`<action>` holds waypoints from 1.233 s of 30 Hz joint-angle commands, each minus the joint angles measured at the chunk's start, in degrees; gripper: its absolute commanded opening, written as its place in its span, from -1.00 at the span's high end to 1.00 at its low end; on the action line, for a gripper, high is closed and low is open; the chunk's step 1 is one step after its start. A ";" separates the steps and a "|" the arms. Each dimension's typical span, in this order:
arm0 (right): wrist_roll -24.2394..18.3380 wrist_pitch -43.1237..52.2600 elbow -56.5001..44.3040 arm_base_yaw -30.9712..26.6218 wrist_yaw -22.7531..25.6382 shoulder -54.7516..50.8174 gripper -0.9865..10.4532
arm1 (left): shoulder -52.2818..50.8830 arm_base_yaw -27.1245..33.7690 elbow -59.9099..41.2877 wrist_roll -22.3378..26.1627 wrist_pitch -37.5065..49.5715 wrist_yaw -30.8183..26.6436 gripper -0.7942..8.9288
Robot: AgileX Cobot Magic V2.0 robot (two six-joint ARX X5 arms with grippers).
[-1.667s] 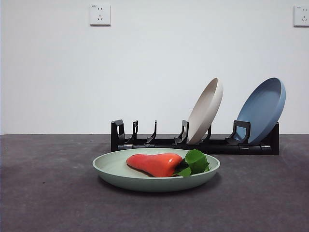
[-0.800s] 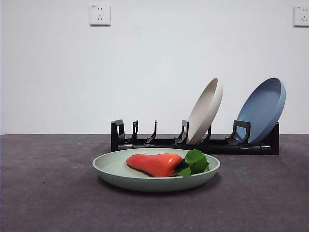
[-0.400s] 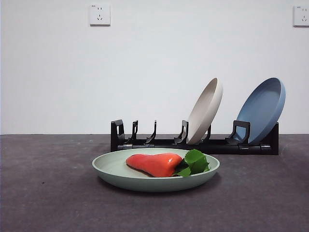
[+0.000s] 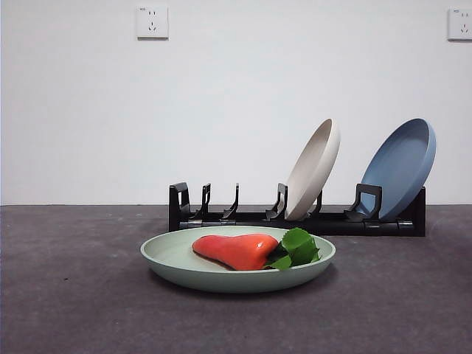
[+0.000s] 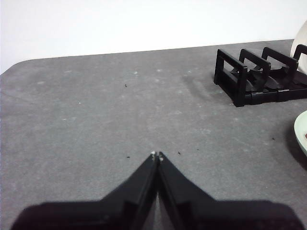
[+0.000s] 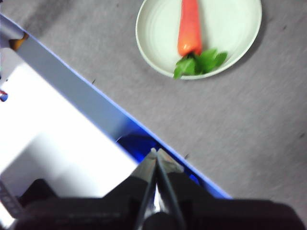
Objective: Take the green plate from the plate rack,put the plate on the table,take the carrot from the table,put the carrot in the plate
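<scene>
The pale green plate [image 4: 177, 259] lies flat on the dark grey table [image 4: 74, 295], in front of the black plate rack [image 4: 221, 215]. The orange-red carrot [image 4: 234, 249] with its green leaves lies inside the plate. The right wrist view shows plate [image 6: 225, 33] and carrot [image 6: 189, 28] from above, well away from my right gripper [image 6: 156, 152], which is shut and empty over the table's edge. My left gripper [image 5: 157, 155] is shut and empty, low over bare table, with the rack's end [image 5: 249, 76] and a sliver of the plate's rim [image 5: 302, 129] off to one side.
A beige plate [image 4: 315, 168] and a blue plate [image 4: 402, 166] lean in the rack's right-hand slots. The rack's left slots hold nothing. The table's blue-trimmed edge [image 6: 96, 110] and a white floor area [image 6: 53, 129] show in the right wrist view.
</scene>
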 commanded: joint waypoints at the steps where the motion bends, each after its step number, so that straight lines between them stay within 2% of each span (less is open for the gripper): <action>1: -5.05 3.82 -0.44 -3.54 1.79 -3.58 0.83 | -0.13 0.15 -0.81 -0.37 0.17 -0.20 0.84; 3: -5.33 9.16 -0.85 -8.24 1.57 -6.38 0.83 | -0.13 0.15 -0.81 -0.37 0.17 -0.20 0.84; 7: -5.05 17.35 -3.98 -21.07 -2.45 -13.31 0.83 | -0.11 0.15 -0.81 -0.37 0.17 -0.20 0.84; 10: -6.84 23.17 -9.18 -29.75 -2.69 -18.62 0.83 | -0.11 0.15 -0.81 -0.37 0.17 -0.22 0.84; 12: -8.00 27.36 -13.40 -33.55 -2.71 -22.08 0.83 | -0.11 0.15 -0.81 -0.37 0.17 -0.22 0.84; 15: -7.30 36.48 -22.64 -37.55 -2.73 -28.81 0.83 | -0.11 0.15 -0.81 -0.37 0.17 -0.20 0.84; 19: -4.24 48.04 -35.28 -39.01 -2.32 -35.71 0.83 | -0.11 0.15 -0.81 -0.37 0.17 -0.22 0.84; 25: -0.07 57.92 -48.61 -38.77 -2.34 -41.00 0.83 | -0.11 0.15 -0.81 -0.37 0.17 -0.22 0.84; 37: 0.55 60.46 -58.12 -37.11 -2.34 -43.52 0.83 | -0.11 0.15 -0.81 -0.37 0.17 -0.22 0.84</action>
